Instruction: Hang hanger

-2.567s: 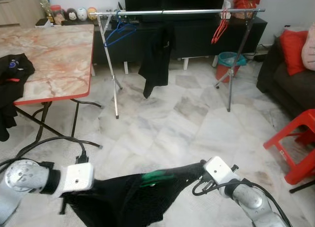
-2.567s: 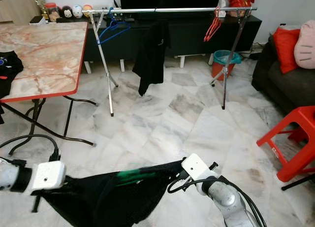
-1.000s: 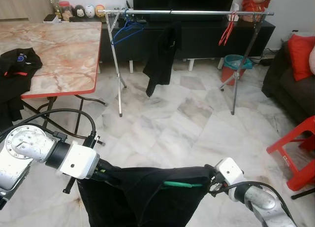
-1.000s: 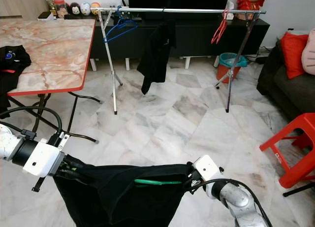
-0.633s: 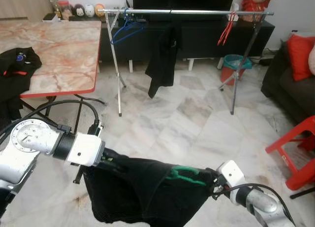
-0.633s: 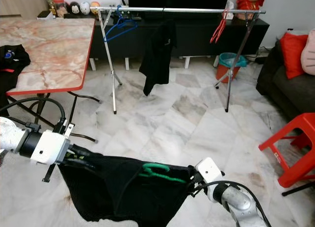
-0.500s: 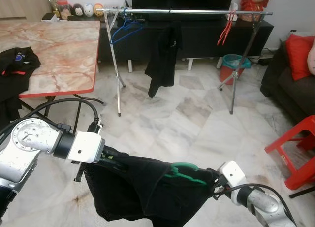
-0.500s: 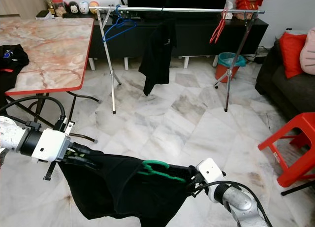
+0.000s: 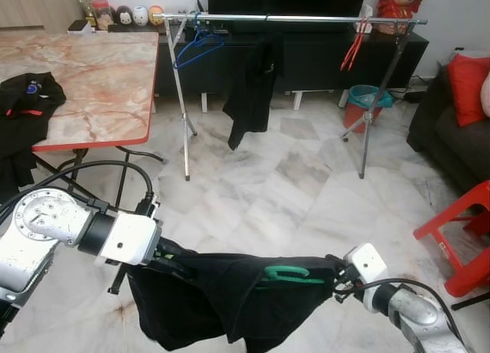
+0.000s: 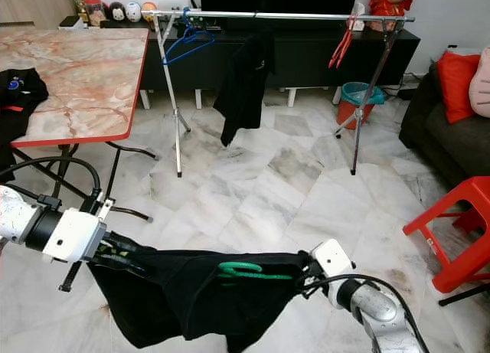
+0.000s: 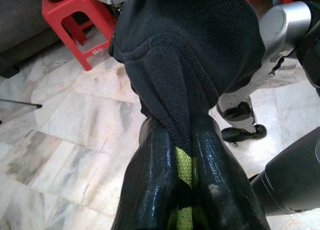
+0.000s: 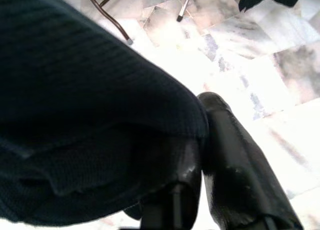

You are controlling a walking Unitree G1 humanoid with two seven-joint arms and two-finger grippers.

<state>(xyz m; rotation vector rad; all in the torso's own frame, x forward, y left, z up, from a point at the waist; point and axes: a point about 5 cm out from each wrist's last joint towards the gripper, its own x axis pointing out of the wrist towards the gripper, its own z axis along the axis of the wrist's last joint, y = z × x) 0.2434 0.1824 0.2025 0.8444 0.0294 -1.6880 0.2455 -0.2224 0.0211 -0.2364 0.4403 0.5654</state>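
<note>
One green hanger [image 10: 253, 272] carries a black mesh garment [image 9: 222, 299], and you hold the pair stretched between both grippers, low in front of the robot and well short of the clothes rail [image 9: 298, 18].

Handling, as a judgement: the hanger is stiff plastic and light; the garment is soft, limp and likely light too. It sags below the hanger line and will swing when you lift. The mesh gives little friction on smooth plastic, so a tilt could let a shoulder slide off.

Left gripper [image 11: 184, 162]: jaws narrow, closed on black cloth bunched at the fingertips. Right gripper [image 12: 200, 155]: fingers [image 12: 235, 160] close together against the dark cloth; you cannot see whether the hanger end is between them or cloth alone. Treat the right hold as uncertain.

Where to hold: the stiff hanger, not the cloth. The hook lies flat near the collar, toward the right end of the span, and it appears partly laid over the fabric. It must stand clear and upright before it can catch the rail, so you will probably need one hold near the neck.

Surroundings: the rail stands across the marble floor [image 9: 306, 184], in front of a dark TV cabinet [image 10: 306, 54]. On it hang a blue hanger [image 9: 195, 48], a black garment [image 9: 253, 93] and a red hanger [image 9: 354, 50]. The bare stretch between the black garment and the red hanger looks the easiest target. A marble-topped table [image 9: 92, 77] is on the left, a red stool [image 9: 459, 230] on the right.
</note>
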